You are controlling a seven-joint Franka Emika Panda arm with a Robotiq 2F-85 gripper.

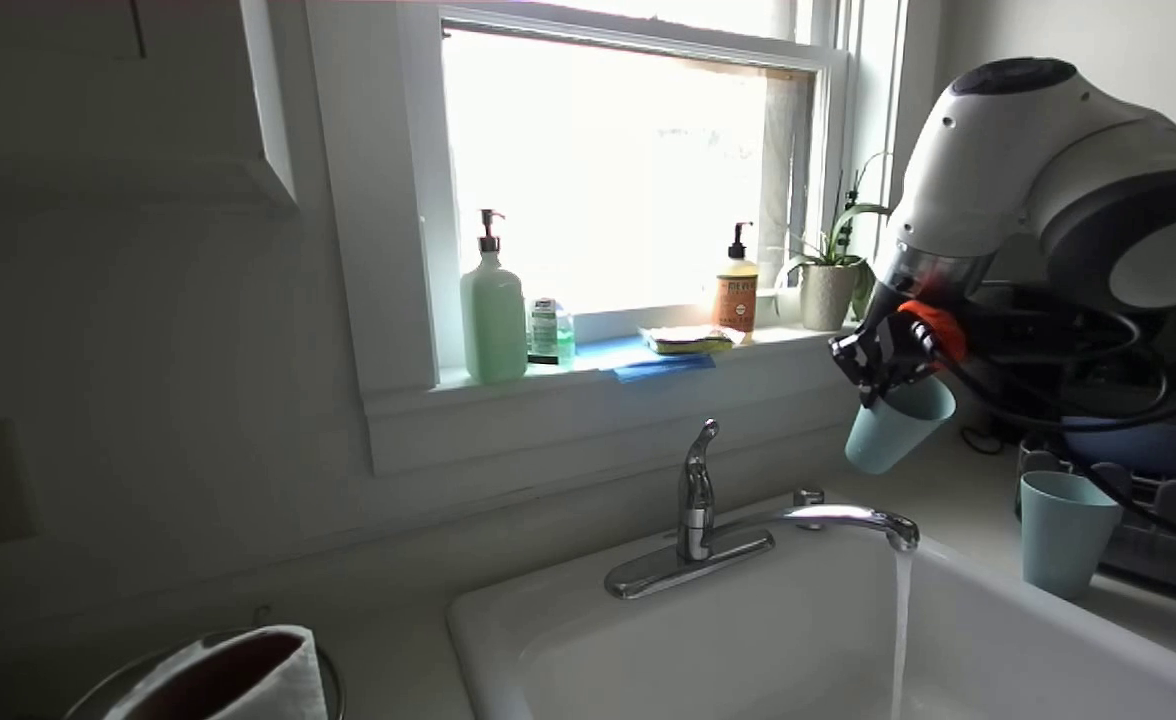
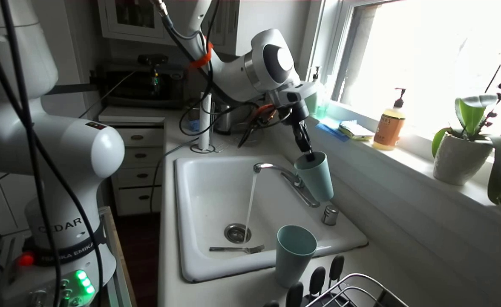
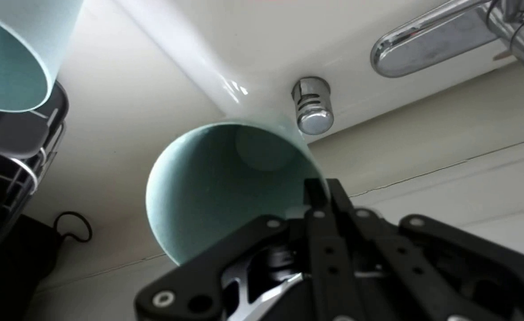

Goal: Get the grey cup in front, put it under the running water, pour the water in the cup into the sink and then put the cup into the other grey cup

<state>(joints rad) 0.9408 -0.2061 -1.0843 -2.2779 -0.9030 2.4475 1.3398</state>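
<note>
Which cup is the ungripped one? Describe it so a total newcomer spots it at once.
Find the white sink with running water. On the counter between it and the wire dish rack stands a pale teal cup, open end up. What sets it apart: the similar cup is tilted, pinched at the rim by the end effector, while this one stands upright on its base.

daylight is streaming through the window [image 1: 598,180], which is blowing out white in both exterior views; wall [image 1: 168,340] and cabinet [image 1: 98,90] are sitting dim. wrist view: sink [image 3: 199,67] is glinting, held cup [image 3: 217,187] is showing a shaded inside.
</note>
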